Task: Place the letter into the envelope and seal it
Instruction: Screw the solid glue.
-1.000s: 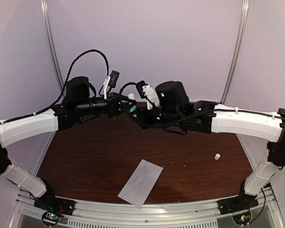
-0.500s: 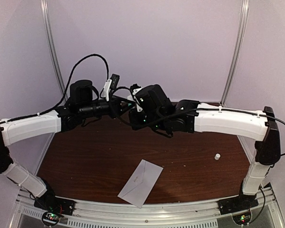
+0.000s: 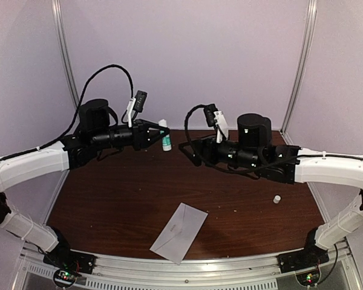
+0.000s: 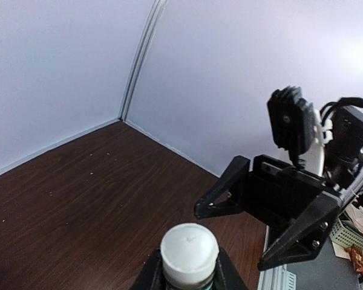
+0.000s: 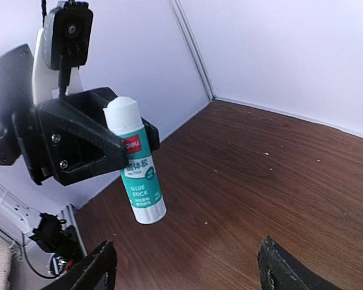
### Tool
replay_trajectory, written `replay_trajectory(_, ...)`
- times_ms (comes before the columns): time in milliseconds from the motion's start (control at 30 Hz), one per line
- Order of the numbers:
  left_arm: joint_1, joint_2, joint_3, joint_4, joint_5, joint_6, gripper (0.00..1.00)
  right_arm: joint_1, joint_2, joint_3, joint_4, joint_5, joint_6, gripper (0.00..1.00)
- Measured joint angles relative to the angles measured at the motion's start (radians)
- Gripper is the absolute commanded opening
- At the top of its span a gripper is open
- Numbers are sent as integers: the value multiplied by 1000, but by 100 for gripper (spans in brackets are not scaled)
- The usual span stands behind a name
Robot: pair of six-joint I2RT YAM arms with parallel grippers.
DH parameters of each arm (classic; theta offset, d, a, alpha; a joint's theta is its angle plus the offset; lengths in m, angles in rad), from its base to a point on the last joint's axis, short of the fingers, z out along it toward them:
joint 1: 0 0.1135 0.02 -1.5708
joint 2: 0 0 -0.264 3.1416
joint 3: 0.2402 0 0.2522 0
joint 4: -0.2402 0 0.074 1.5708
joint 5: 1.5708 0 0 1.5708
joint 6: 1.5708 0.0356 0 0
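Left hand (image 3: 160, 135) grips the glue stick (image 3: 166, 141); right hand (image 3: 192, 153) spread wide, empty. Envelope (image 3: 179, 232) lies on worktop (image 3: 109, 199) at 6 o'clock from both, long axis 1-to-7.

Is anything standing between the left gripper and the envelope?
Nothing visible. The left gripper, shut on a glue stick, hangs over the far side; only bare table lies toward the envelope at the near edge.

White glue stick (image 5: 139, 181) with teal lettering and red logo; pale grey envelope (image 3: 179, 232); dark woodgrain table (image 3: 121, 199).
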Motion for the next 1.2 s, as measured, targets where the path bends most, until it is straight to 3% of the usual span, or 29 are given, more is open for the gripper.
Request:
replay_trajectory(200,0,-12,3,47,224,43,7,-69,-53,-119,209,-311,31,84)
replay_trajectory(367,-1,-13,3,90,390,56,7,-64,-28,-121,360,-539,68,72)
replay_trajectory(533,-5,-23,3,144,491,42,7,-41,32,-93,439,-672,97,61)
replay_trajectory(867,-7,-37,3,228,581,-7,7,-19,95,-50,487,-771,137,42)
replay_trajectory(1200,-9,-37,3,244,603,-24,6,-16,118,-45,517,-794,158,36)
